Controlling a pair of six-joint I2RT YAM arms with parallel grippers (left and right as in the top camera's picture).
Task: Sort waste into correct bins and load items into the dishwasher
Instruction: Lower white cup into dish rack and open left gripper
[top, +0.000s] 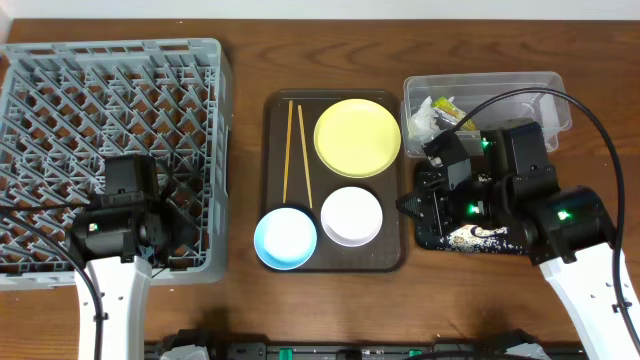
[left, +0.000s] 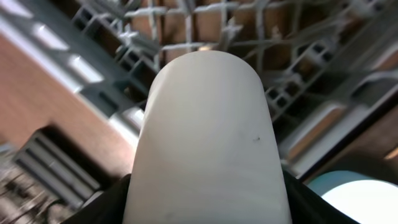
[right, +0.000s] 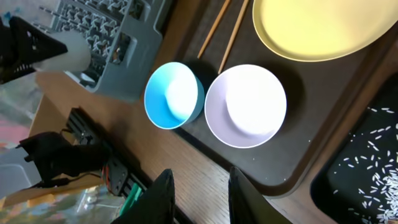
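right claw (right: 201, 175) narrowly parted, empty, beside tray (right: 323, 106); left claw (top: 130, 185): holding a white cup at the rack.

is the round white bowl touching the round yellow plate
Apart. The right wrist view shows a dark strip of brown serving tray between the white bowl and the yellow plate.

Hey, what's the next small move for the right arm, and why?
Probably ease the right pincer forward and down to the white bowl. Its jaws stand apart, holding nothing, the bowl lies just ahead, and every dish sits on the brown tray except the white cup the left pincer holds at the rack.
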